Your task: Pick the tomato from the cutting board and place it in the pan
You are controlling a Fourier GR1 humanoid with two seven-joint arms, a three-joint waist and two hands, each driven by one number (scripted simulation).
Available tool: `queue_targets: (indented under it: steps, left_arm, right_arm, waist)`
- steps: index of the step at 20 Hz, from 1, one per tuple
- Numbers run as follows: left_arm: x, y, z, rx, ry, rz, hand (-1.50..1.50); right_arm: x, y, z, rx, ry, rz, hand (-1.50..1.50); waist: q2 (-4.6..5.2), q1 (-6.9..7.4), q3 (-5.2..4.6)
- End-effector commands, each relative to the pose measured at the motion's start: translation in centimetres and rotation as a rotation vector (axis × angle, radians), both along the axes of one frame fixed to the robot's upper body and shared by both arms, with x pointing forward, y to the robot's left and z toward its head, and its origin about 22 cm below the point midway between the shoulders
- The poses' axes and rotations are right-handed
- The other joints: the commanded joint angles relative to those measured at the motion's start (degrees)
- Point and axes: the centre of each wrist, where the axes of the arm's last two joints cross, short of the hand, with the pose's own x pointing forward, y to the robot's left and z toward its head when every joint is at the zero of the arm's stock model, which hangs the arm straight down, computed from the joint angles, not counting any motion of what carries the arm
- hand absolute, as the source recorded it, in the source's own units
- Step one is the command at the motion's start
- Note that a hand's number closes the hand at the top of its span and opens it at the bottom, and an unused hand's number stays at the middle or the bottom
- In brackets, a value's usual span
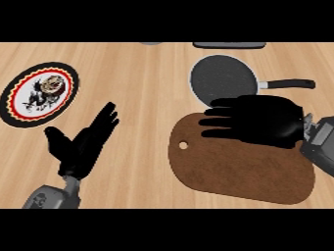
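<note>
Head view, task in its early phase. Brown rounded wooden cutting board (pixel 234 171) lies on the pale wooden table (pixel 140 162), with the dark grey round frying pan (pixel 224 78) just beyond its far edge, black handle pointing right. No tomato shows anywhere: the pan's bowl holds nothing, and the board's visible surface is bare. Right hand (pixel 260 120) lies palm-down over the board's far end, near the pan's rim, and covers the spot where the tomato would sit; whether it is closed round anything cannot be told from above. Left hand (pixel 83 144) rests at lower left, its fingers straight and close together, thumb apart, holding nothing. Round black-rimmed patterned plate (pixel 37 94) stands apart at left. Judged state: placement is not done; the grasp is unconfirmed, and the carry to the pan and the release remain.
</note>
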Motion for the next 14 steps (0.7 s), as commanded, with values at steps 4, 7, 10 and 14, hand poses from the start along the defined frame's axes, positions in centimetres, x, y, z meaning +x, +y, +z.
queue_targets:
  steps: [4,7,10,14]
  left_arm:
    - [-0.4,0.6,-0.1,-0.017,0.006,0.022,0.00]
    - [0.2,0.3,0.8,-0.010,-0.003,0.019,0.00]
    - [-0.2,2.8,-0.1,0.003,-0.002,0.014,0.00]
    - [-0.6,0.2,0.2,-0.015,0.008,0.001,0.00]
  right_arm:
    - [-4.9,3.5,-2.7,-0.395,-0.236,-0.026,-1.50]
    - [-6.8,3.6,-6.1,-0.486,-0.267,-0.058,-1.50]
    - [-8.4,2.7,-7.9,-0.519,-0.294,-0.103,-1.50]
    - [-8.7,2.8,-8.5,-0.514,-0.265,-0.150,-1.50]
  waist:
    - [-0.24,-1.26,0.01]
    - [0.17,-1.14,0.14]
    - [0.39,-1.11,0.15]
    - [0.44,-0.69,0.17]
